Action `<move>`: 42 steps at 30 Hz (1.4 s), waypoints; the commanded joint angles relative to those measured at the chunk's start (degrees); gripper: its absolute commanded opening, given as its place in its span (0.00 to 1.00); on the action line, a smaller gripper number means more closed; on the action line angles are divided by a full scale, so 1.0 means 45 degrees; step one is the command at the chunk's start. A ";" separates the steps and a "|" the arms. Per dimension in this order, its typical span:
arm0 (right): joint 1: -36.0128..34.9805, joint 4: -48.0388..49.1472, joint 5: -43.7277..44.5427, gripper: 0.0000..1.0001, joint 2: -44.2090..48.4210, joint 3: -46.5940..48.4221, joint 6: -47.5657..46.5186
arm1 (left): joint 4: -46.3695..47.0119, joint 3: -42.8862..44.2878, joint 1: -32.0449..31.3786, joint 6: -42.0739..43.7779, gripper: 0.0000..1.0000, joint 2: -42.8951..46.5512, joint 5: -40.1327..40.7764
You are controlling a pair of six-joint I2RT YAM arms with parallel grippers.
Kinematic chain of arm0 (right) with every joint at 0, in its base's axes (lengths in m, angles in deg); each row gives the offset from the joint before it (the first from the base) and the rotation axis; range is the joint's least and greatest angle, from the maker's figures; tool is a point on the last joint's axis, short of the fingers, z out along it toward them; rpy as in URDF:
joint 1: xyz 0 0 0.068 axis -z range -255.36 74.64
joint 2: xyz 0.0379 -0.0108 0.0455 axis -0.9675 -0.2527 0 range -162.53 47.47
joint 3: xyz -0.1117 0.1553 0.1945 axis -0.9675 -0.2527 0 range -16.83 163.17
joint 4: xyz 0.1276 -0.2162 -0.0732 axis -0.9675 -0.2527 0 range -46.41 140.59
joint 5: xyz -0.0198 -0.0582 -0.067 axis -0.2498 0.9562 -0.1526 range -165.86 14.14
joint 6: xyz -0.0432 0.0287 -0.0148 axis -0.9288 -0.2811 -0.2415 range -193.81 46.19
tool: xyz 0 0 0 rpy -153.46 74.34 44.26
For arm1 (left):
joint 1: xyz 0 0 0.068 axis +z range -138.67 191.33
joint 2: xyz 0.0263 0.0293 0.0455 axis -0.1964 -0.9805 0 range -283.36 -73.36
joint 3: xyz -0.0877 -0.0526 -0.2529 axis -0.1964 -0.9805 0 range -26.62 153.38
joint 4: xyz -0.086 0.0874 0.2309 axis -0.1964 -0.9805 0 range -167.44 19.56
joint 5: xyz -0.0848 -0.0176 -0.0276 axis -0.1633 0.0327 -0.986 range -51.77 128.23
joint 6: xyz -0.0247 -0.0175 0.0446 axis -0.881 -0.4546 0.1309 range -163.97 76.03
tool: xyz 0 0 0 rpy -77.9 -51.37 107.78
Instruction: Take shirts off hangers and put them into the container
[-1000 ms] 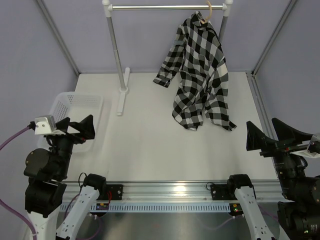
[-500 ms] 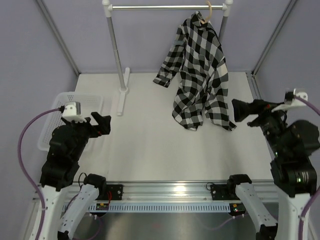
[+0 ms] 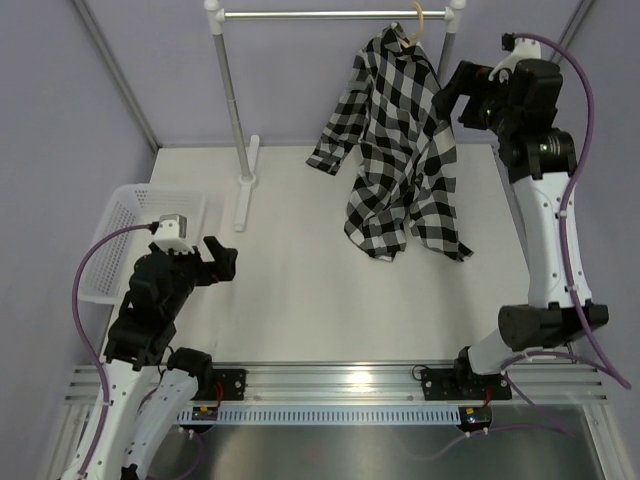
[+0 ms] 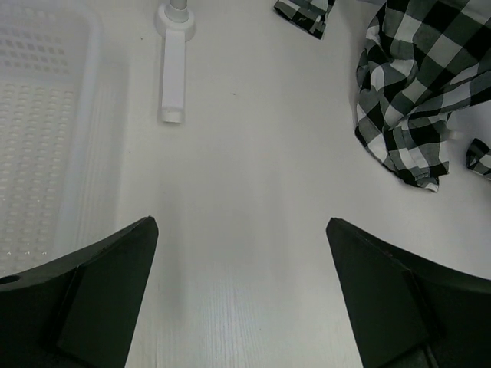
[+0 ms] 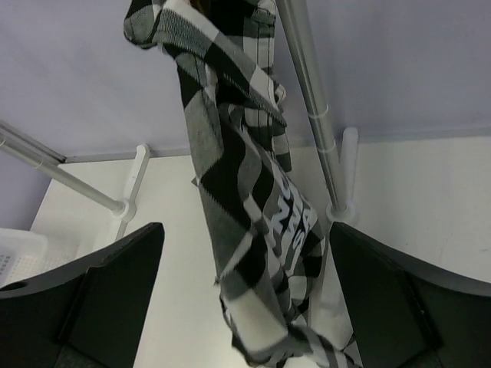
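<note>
The black-and-white checked shirt (image 3: 400, 150) hangs from the tan wooden hanger (image 3: 412, 30) on the rail, and its hem trails on the table. My right gripper (image 3: 450, 96) is raised high just right of the shirt's shoulder. It is open, and in the right wrist view (image 5: 245, 227) the shirt (image 5: 245, 199) hangs between and beyond the spread fingers, untouched. My left gripper (image 3: 225, 262) hovers open over bare table right of the white container (image 3: 140, 225), nothing between its fingers (image 4: 241, 224). The left wrist view shows the container (image 4: 38, 138) at left and the shirt's hem (image 4: 414, 92) far right.
The white-posted metal rail (image 3: 330, 14) spans the back, its left post (image 3: 232, 100) standing on a foot (image 4: 173, 69) near the container. Its right post (image 5: 307, 77) runs close behind the shirt. Purple walls and slanted frame bars enclose the table.
My right arm has swung from the table's right edge to beside the hanging shirt. My left arm has moved down and right, away from the container. Both grippers stay open.
</note>
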 commanded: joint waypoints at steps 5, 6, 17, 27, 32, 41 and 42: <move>-0.0700 -0.0890 -0.0207 0.97 -0.2724 0.4073 -0.2300 | 0.0949 -0.0012 0.0064 0.0152 0.99 0.0249 0.0024; -0.0779 -0.1008 -0.0245 0.96 -0.2977 0.4389 -0.2457 | 0.0949 -0.0032 0.0045 0.0152 0.99 0.0249 0.0005; -0.1306 -0.0892 -0.0129 0.69 -0.4620 0.5544 -0.2732 | 0.0949 -0.0110 0.0064 0.0132 0.99 0.0249 0.0024; -0.1365 -0.0911 0.0319 0.19 -0.4875 0.5993 -0.3298 | 0.0949 -0.0168 0.0064 0.0132 0.99 0.0210 -0.0054; -0.1443 0.0453 0.0087 0.00 -0.3763 0.5019 -0.3434 | 0.0949 -0.0168 0.0064 0.0132 0.99 0.0249 -0.0054; -0.1463 0.2838 -0.0830 0.00 -0.1048 0.2773 -0.3279 | 0.0930 -0.0207 0.0064 0.0132 0.99 0.0229 -0.0132; -0.1463 0.2916 -0.0928 0.00 -0.0698 0.2539 -0.3201 | 0.0930 -0.0207 0.0064 0.0132 0.99 0.0210 -0.0132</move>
